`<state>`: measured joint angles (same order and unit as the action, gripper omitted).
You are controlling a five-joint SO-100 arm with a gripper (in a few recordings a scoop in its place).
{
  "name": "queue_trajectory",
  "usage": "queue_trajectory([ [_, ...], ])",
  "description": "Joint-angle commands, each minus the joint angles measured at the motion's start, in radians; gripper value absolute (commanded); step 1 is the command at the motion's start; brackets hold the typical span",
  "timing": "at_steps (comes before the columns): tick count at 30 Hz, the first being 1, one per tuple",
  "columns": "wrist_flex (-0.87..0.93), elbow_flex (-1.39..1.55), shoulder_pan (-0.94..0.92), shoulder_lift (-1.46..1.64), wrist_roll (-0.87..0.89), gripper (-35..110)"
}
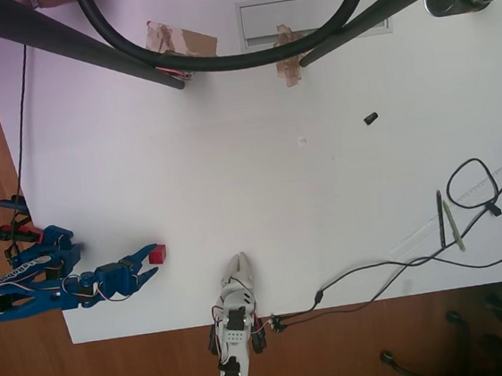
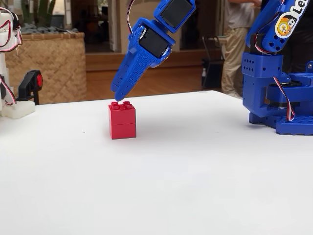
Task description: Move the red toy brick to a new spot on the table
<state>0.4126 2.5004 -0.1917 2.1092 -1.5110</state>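
The red toy brick stands on the white table near its lower left corner in the overhead view. In the fixed view the red brick is upright and studs up on the table. My blue gripper reaches in from the left, its fingers spread in a fork around the brick's left side. Seen from the side, the gripper points steeply down and its tips hover just above the studs without gripping them. It holds nothing.
A small black cylindrical piece lies right of centre. Cables, pens and a ruler lie at the right edge. Taped cardboard sits at the far side under dark stand legs. The blue arm base stands at the left.
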Motion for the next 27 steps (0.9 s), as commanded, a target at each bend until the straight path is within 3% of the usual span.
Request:
queue_trajectory([
  [1,-0.066,0.028,-0.011,-0.003,-0.008,30],
  [10,-0.169,0.054,0.005,-0.109,0.071,29],
  [14,-0.193,0.054,0.005,-0.169,0.081,20],
  [19,-0.169,0.055,0.011,-0.210,0.052,9],
  [27,-0.048,-0.127,0.074,-0.210,0.129,7],
])
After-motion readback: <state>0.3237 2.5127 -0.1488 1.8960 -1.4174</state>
